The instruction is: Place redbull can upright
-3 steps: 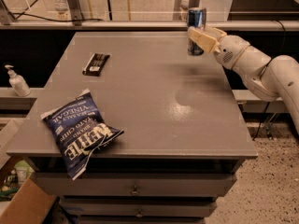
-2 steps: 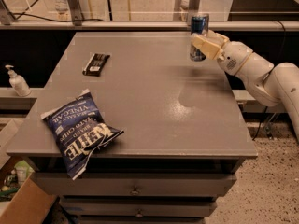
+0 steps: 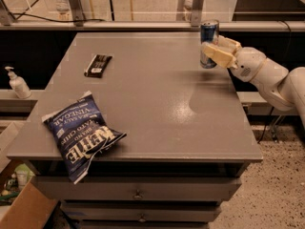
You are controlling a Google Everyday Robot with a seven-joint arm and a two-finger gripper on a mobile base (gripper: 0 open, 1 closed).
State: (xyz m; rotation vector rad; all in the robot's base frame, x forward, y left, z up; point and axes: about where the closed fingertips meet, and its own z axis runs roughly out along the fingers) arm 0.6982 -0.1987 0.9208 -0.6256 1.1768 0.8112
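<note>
Camera view: gripper (image 3: 210, 52) clamped on upright redbull can (image 3: 209, 32), far right of table (image 3: 157, 109); chip bag (image 3: 81, 132) reads "VINEGAR".

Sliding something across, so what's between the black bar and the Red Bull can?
Only bare tabletop, in the camera view, from the black bar to the redbull can, which the gripper holds at the far right edge.

Matt grey counter (image 3: 157, 104), faintly sheened; glossy metal can (image 3: 209, 32) gripped in smooth cream plastic pincer (image 3: 213, 51) at far right edge; crinkled shiny chip bag (image 3: 78, 132); glossy black bar wrapper (image 3: 98, 65).
</note>
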